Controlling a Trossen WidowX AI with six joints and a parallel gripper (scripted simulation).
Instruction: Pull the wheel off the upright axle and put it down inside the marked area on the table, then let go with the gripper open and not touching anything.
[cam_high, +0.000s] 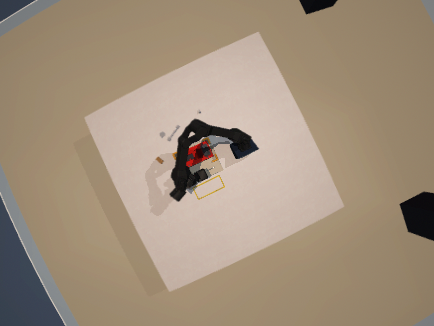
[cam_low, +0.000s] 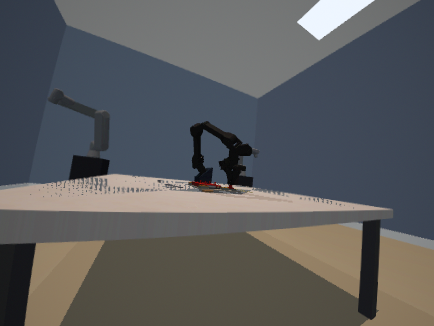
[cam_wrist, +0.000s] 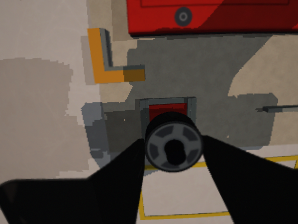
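The black wheel (cam_wrist: 174, 147) with a grey spoked hub sits between the two fingertips at the middle of the wrist view. The dark round centre of the hub is where the axle end shows; the rest of the axle is hidden under the wheel. My gripper (cam_wrist: 172, 142) (cam_low: 231, 186) is shut on the wheel, with one finger against each side of it. A red block (cam_wrist: 168, 109) in a grey holder shows just behind the wheel. The marked area, a yellow outline (cam_high: 211, 195) (cam_wrist: 180, 216), lies on the table right beside the holder, partly behind the wheel and fingers in the wrist view.
A large red part (cam_wrist: 215, 17) (cam_high: 207, 156) lies beyond the wheel. An orange corner bracket (cam_wrist: 96, 55) stands to its left, and a thin dark rod (cam_wrist: 282, 108) lies at the right. A few small grey parts (cam_high: 173, 132) lie on the table (cam_high: 280, 200) past the arm.
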